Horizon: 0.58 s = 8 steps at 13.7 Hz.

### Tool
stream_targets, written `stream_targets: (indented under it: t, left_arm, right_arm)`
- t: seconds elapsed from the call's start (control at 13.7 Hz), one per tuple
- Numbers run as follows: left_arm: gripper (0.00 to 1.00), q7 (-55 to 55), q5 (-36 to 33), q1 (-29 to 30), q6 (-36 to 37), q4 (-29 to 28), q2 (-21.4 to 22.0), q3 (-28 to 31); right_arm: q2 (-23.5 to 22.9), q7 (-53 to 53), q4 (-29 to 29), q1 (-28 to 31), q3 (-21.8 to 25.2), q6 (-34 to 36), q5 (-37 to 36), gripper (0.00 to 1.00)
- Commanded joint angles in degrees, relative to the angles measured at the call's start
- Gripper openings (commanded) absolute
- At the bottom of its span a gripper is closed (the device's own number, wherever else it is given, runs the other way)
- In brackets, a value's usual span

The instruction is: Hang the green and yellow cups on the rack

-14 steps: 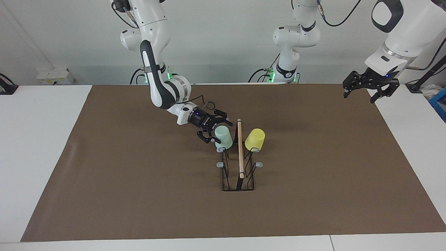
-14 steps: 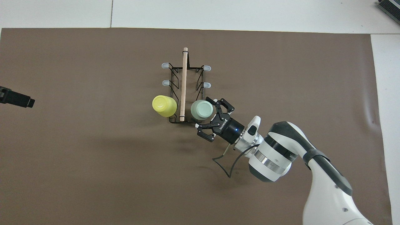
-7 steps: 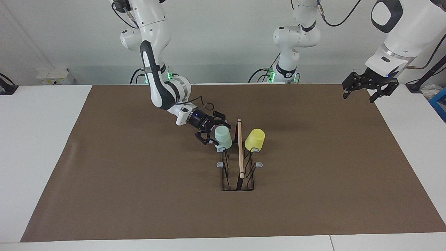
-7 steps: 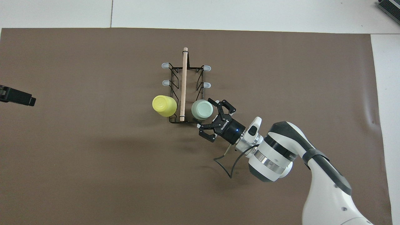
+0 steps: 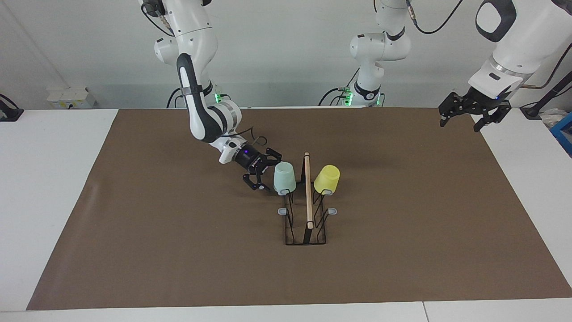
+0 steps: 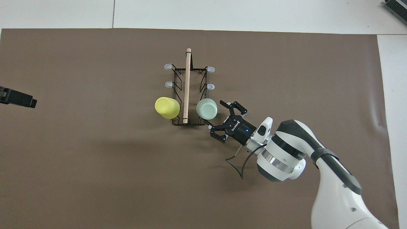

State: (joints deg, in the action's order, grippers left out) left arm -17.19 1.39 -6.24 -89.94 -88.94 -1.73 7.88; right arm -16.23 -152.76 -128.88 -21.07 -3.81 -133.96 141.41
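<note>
The black wire rack (image 5: 307,223) with its wooden rod (image 6: 187,82) stands mid-table. The mint green cup (image 5: 284,178) hangs upside down on the rack's prong nearest the robots, on the side toward the right arm's end; it also shows in the overhead view (image 6: 207,108). The yellow cup (image 5: 327,179) hangs on the matching prong toward the left arm's end, also seen from overhead (image 6: 166,107). My right gripper (image 5: 269,172) is open and empty beside the green cup, just apart from it (image 6: 221,118). My left gripper (image 5: 460,120) is open and empty, and it waits raised over the mat's edge.
A brown mat (image 5: 178,250) covers the table. Four grey-tipped prongs (image 6: 168,66) on the rack are bare. The left gripper's tip (image 6: 30,102) shows at the edge of the overhead view. A blue box (image 5: 564,129) sits off the mat at the left arm's end.
My right gripper has drawn back from the green cup toward the right arm's end, still open. The green cup stays on its prong and sits a little more upright. The left arm has barely moved.
</note>
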Motion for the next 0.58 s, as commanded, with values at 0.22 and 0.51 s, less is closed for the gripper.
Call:
stream_targets:
  t: [0.22, 0.51]
  left_arm:
    - [1.00, 0.6, 0.5, 0.2, -1.0, -2.0, 1.6, -0.1]
    - [1.00, 0.6, 0.5, 0.4, -1.0, -2.0, 1.6, -0.1]
  right_arm:
    - [6.0, 6.2, 2.4, 1.0, -0.4, -16.5, -14.7, 1.00]
    - [6.6, 6.4, 2.7, 3.8, -0.1, -17.6, -25.4, 1.00]
